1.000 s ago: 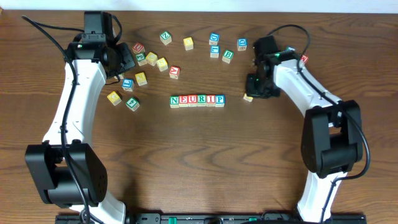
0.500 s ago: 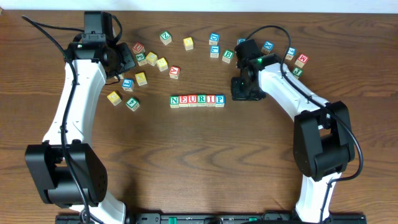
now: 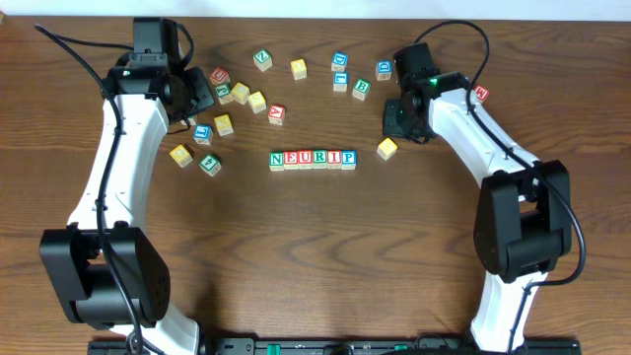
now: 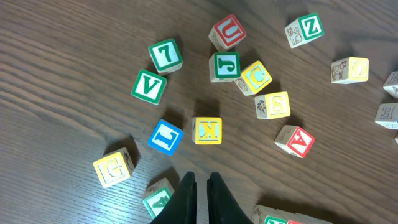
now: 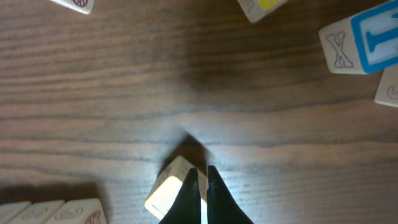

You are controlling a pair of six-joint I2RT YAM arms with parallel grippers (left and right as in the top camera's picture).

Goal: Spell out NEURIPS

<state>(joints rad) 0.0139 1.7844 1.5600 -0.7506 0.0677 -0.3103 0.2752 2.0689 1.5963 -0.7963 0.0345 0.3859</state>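
A: At the middle of the brown wooden surface [image 3: 315, 232], the row of six small wooden letter cubes [image 3: 313, 159] reads N, E, U, R, I, P, with the cubes touching side to side.

B: And the seventh?

A: The yellow-faced wooden cube [image 3: 386, 149] lies just beside the P end, apart from it and turned askew to the row. Its letter cannot be read.

B: Right end effector?

A: The right end effector [image 3: 401, 123] is near that cube, on its far side. In the wrist view its black fingers [image 5: 189, 193] are pressed together with nothing between them, and the cube's pale top shows under the tips. Whether they touch it cannot be told.

B: Left?

A: The left end effector [image 4: 200, 180] hangs over loose cubes at the far left, fingers pressed together and pinching nothing. Below it are a yellow K cube [image 4: 207, 130], a blue L cube [image 4: 165, 137], a yellow G cube [image 4: 114, 167], a green V cube [image 4: 148, 87], a red U cube [image 4: 227, 31] and a red A cube [image 4: 295, 140].

B: Anything else?

A: A scatter of other loose letter cubes [image 3: 340, 81] lies along the far side, well apart from the row.
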